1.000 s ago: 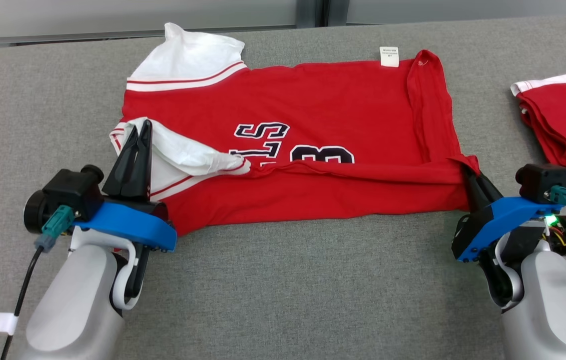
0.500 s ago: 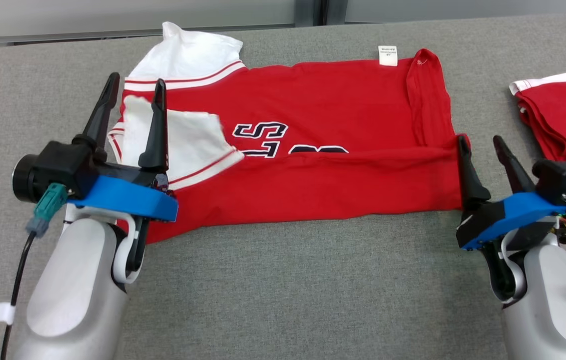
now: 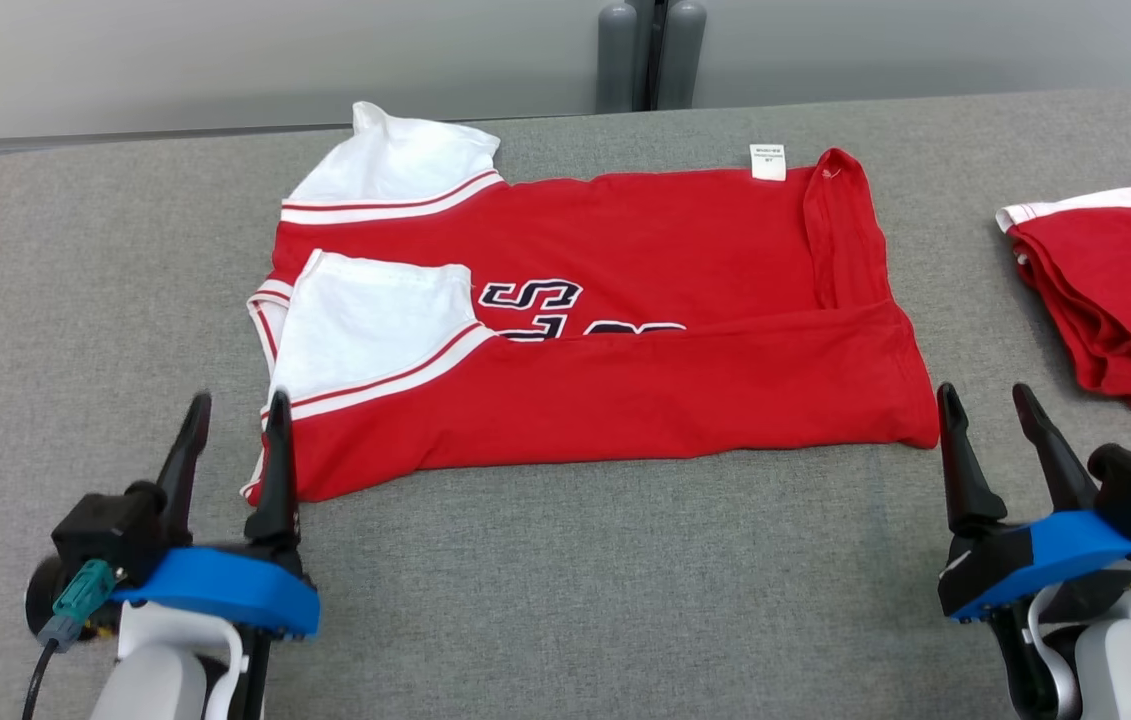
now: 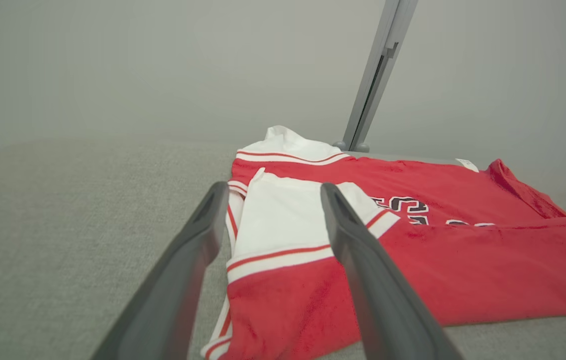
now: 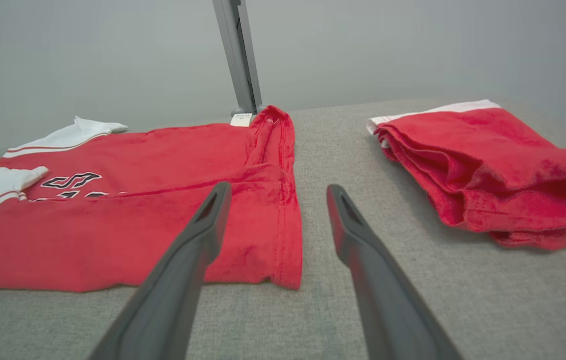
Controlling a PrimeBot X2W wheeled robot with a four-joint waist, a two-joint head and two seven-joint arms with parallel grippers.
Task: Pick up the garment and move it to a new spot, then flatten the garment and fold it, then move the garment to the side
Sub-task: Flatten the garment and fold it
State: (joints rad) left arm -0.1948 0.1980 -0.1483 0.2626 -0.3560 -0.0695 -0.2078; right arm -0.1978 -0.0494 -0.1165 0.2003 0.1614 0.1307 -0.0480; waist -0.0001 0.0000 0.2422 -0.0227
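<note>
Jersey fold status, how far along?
Done: red jersey lies flat on the grey table, near long edge folded over half the lettering. In hand: nothing; left claw and right claw are open, holding no cloth. Left: further folds, then moving it to the side.

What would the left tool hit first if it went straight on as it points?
Likely the red garment, its near corner just ahead of the open left tool, then the white sleeve; height above the table is unclear.

Open tabletop (image 3: 965, 260) between garment (image 3: 625, 330) and pile (image 3: 1115, 290)
</note>
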